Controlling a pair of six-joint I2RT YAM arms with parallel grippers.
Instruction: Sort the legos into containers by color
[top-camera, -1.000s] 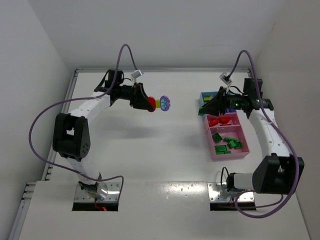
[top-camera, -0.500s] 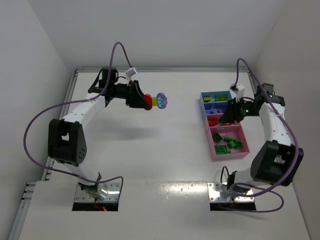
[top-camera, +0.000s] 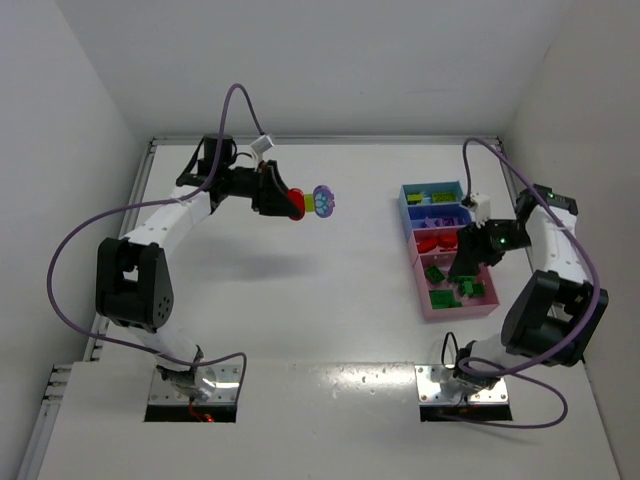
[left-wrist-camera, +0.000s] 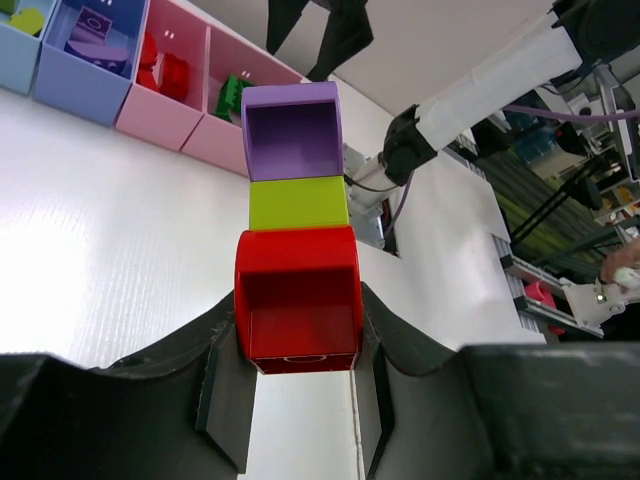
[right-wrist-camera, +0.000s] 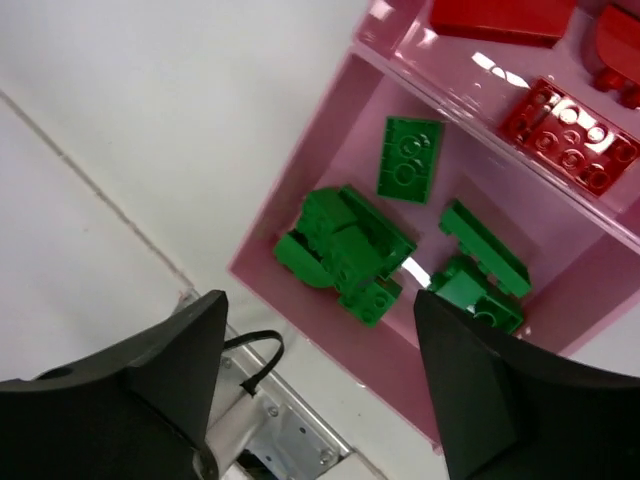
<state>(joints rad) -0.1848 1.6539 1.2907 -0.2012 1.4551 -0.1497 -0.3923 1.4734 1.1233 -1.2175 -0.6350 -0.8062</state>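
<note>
My left gripper (left-wrist-camera: 297, 335) is shut on a red lego (left-wrist-camera: 298, 300), the base of a stack with a yellow-green lego (left-wrist-camera: 298, 203) and a purple lego (left-wrist-camera: 292, 130). It holds the stack (top-camera: 322, 203) above the table, left of the containers. My right gripper (right-wrist-camera: 322, 300) hangs open and empty over the near pink container (right-wrist-camera: 340, 140), which holds several green legos (right-wrist-camera: 345, 250). Red legos (right-wrist-camera: 565, 135) lie in the pink container (top-camera: 417, 250) beyond it. From above, the right gripper (top-camera: 465, 262) is over the green legos (top-camera: 462, 287).
A blue container (top-camera: 410, 218) with purple pieces and a teal container (top-camera: 405, 193) with yellow-green pieces close the row at the far end. The right arm's base plate (right-wrist-camera: 290, 440) lies just near of the pink container. A side wall stands right of the right arm.
My right gripper has moved from the far end of the row to the near pink container and opened its jaws. The left arm shifted slightly, still gripping the stack.
</note>
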